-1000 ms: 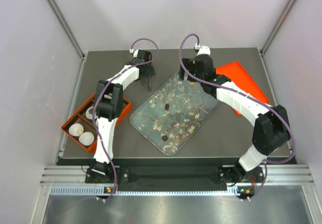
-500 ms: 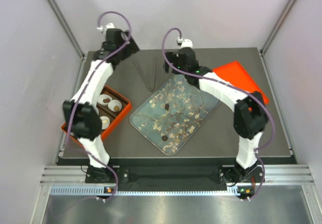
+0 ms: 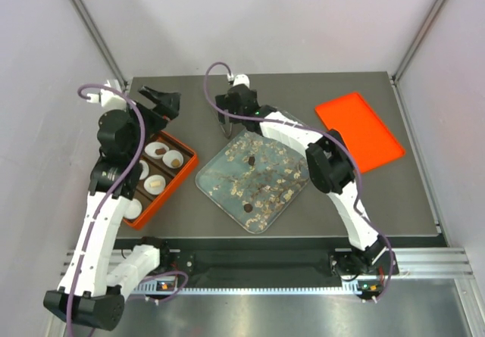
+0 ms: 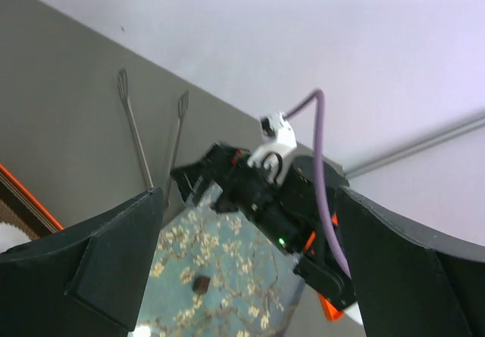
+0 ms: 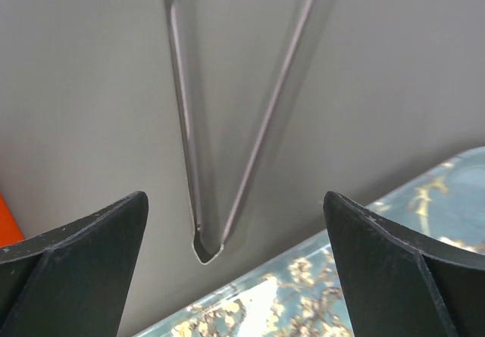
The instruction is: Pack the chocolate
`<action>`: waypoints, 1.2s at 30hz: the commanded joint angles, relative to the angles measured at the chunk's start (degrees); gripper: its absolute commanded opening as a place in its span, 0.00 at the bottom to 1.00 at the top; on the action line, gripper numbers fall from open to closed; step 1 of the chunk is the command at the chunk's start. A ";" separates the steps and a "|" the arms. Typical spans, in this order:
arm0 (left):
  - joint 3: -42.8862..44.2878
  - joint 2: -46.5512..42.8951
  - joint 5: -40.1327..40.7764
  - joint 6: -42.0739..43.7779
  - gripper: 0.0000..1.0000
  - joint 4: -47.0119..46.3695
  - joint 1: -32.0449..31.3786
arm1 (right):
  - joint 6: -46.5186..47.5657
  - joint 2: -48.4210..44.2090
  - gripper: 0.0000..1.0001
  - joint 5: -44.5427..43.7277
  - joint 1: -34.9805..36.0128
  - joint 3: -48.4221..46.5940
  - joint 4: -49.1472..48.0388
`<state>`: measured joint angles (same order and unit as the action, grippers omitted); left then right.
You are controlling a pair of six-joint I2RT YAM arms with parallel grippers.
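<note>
Two dark chocolate pieces (image 3: 248, 160) (image 3: 248, 208) lie on the blue-green blossom-patterned tray (image 3: 227, 179); one also shows in the left wrist view (image 4: 201, 284). Two brown pieces (image 3: 173, 157) (image 3: 155, 180) sit in white paper cups in the orange box (image 3: 186, 172). Metal tongs (image 5: 204, 163) lie on the table just beyond the tray's far edge. My right gripper (image 5: 239, 269) is open and empty, right over the tongs' joined end; from above it (image 3: 226, 119) hides most of them. My left gripper (image 3: 161, 98) is open and empty, raised above the box's far end.
An orange lid (image 3: 358, 131) lies flat at the far right. More white paper cups (image 3: 133, 208) fill the box's near end. The tongs' two arms (image 4: 144, 136) point toward the table's far edge. Grey walls close in the left, right and back.
My left arm has left the tongs, swung left and risen above the orange box. My right arm has moved left along the tray's far edge to the tongs.
</note>
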<state>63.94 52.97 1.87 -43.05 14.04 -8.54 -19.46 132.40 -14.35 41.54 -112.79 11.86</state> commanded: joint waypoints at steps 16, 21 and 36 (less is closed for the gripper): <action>3.37 -4.19 -0.66 2.79 0.99 4.24 -1.57 | 4.52 15.34 1.00 -3.23 3.72 -18.50 3.78; 3.65 -5.77 0.94 2.09 0.99 2.93 -1.57 | 3.12 15.43 0.99 -4.72 3.72 -19.04 5.63; 4.43 -8.50 4.02 2.09 0.99 1.43 -1.49 | 0.40 20.00 0.84 -0.07 2.41 -27.39 14.15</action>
<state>65.84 45.23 4.60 -41.65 18.20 -9.87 -17.21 150.65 -15.79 44.01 -136.97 23.57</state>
